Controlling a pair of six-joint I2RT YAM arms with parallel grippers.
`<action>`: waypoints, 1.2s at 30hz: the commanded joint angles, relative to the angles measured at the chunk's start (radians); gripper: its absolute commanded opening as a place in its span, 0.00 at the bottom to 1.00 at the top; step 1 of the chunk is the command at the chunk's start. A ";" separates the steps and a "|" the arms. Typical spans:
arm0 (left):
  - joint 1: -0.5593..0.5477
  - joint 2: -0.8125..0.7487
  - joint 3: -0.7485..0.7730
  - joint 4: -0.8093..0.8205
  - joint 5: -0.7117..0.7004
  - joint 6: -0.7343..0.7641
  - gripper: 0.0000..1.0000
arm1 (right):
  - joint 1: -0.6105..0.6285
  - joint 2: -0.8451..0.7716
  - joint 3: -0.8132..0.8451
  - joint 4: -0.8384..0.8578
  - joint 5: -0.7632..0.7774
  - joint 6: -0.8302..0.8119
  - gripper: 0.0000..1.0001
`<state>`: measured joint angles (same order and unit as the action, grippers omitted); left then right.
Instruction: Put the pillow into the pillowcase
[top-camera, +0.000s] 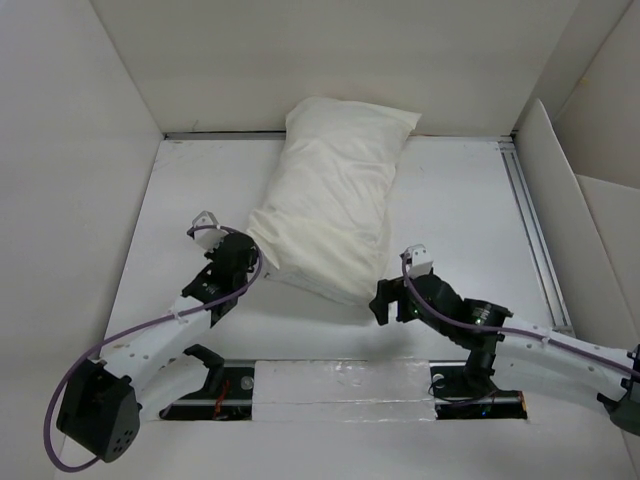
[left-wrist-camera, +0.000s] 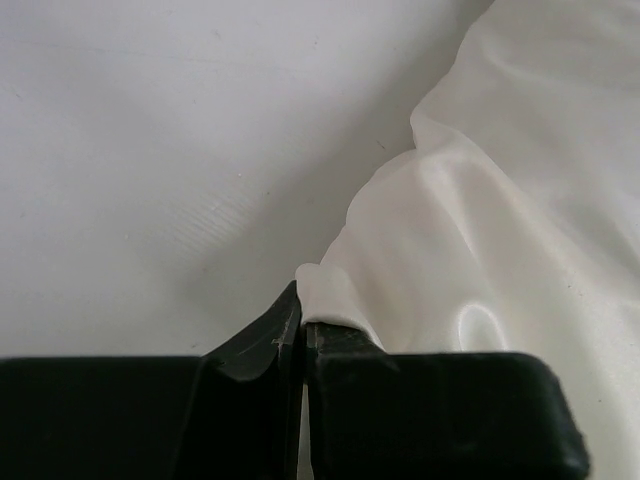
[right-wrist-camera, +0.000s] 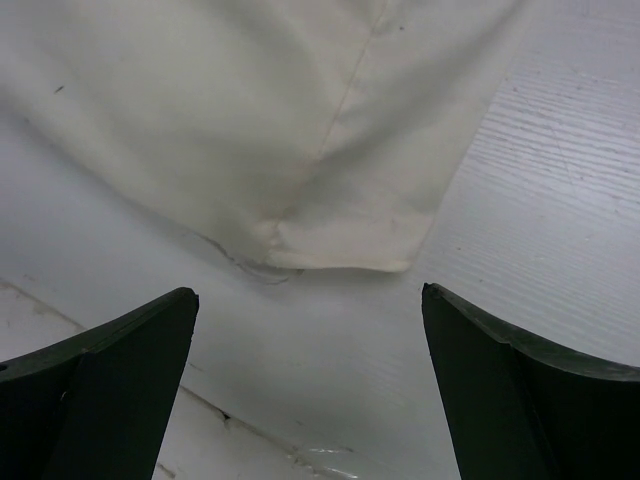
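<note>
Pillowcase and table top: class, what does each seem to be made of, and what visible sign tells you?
Pillowcase: thin woven cloth, probably cotton or a blend, cream and matte; it wrinkles and shows a stitched seam and folded hem at its corner. Table top: seemingly painted or laminated board, white with slight sheen; fine parallel lines run across it.

The pillowcase (top-camera: 335, 190) lies on the tabletop (top-camera: 470, 220), running from the centre toward 12 o'clock, with its far end against the back wall (top-camera: 340, 60). The left claw (top-camera: 247, 260) sits at the pillowcase's 8 o'clock corner, pinching a fold of its edge. The right claw (top-camera: 380, 300) is at the 5 o'clock corner, just in front of it and not touching, jaws spread wide.
</note>
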<state>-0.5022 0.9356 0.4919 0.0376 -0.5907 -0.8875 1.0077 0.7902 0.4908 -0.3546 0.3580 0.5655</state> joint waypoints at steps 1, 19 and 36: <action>0.004 -0.035 0.011 0.018 0.003 0.032 0.00 | 0.051 -0.036 -0.009 0.112 0.012 -0.046 1.00; 0.122 0.035 0.178 -0.042 0.054 0.108 0.00 | 0.147 0.038 0.011 0.037 0.208 0.103 0.99; 0.122 0.055 0.208 -0.033 0.065 0.147 0.00 | 0.181 0.314 0.120 -0.023 0.286 0.162 0.94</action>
<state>-0.3843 0.9962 0.6369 -0.0463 -0.5220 -0.7631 1.1797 1.0958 0.5594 -0.3656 0.5781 0.6930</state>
